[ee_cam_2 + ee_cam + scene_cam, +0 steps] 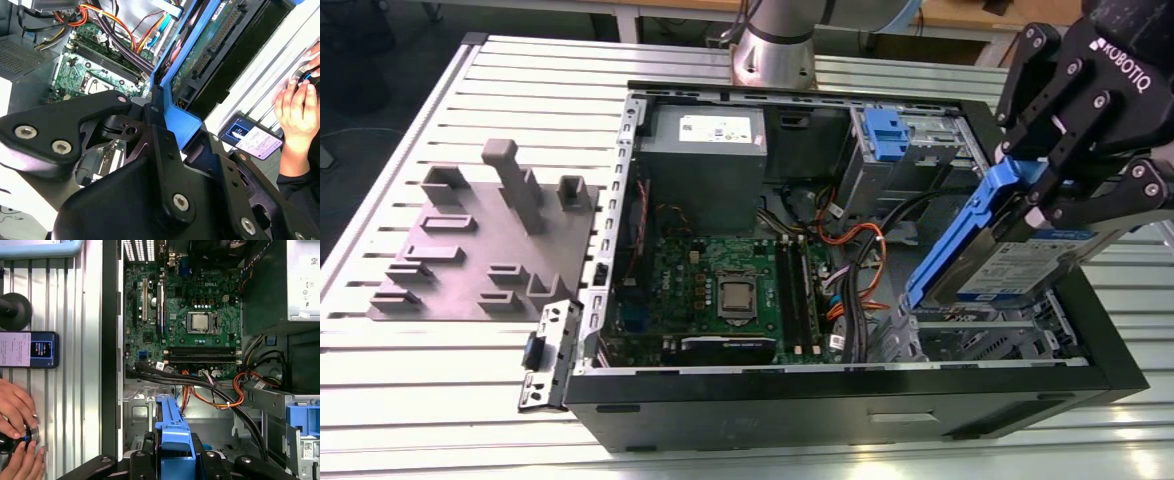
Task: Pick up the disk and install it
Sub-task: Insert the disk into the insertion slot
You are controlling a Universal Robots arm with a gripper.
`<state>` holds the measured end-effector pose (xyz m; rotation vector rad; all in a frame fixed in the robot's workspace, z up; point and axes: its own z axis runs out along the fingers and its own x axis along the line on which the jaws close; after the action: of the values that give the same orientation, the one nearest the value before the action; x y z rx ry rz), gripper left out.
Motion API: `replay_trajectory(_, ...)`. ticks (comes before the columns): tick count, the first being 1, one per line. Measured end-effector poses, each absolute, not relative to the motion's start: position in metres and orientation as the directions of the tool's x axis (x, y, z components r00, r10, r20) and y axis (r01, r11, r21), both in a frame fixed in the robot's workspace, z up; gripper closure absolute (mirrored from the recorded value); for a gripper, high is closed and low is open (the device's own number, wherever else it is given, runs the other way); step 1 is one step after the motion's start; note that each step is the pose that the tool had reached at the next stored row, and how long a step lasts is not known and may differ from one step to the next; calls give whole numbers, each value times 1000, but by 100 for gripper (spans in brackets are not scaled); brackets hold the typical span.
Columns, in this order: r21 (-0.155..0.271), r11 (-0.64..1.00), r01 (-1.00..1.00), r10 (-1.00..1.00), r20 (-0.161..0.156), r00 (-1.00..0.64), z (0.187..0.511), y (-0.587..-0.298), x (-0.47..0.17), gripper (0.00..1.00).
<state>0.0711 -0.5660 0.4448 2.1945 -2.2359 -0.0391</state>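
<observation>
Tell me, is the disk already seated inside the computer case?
No. In the exterior view the gripper holds the disk tilted in the air above the open computer case, not slotted into any bay.

Disk (1007, 255): silver-grey drive, white label, blue carrier frame; tilted on edge, right of exterior view, held aloft.

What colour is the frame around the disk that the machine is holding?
Bright blue. The disk in the pincer shows its frame best in the exterior view.

The black metal hand (1058, 196) grips the silver-grey rectangular disk (1021, 262) with a blue frame; the motherboard (720, 290) is green.
</observation>
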Motion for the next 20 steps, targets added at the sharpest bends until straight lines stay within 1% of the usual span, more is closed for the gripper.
replay_trajectory(20,24,21,-999,-1000,-12,-22,436,-566,77,63)
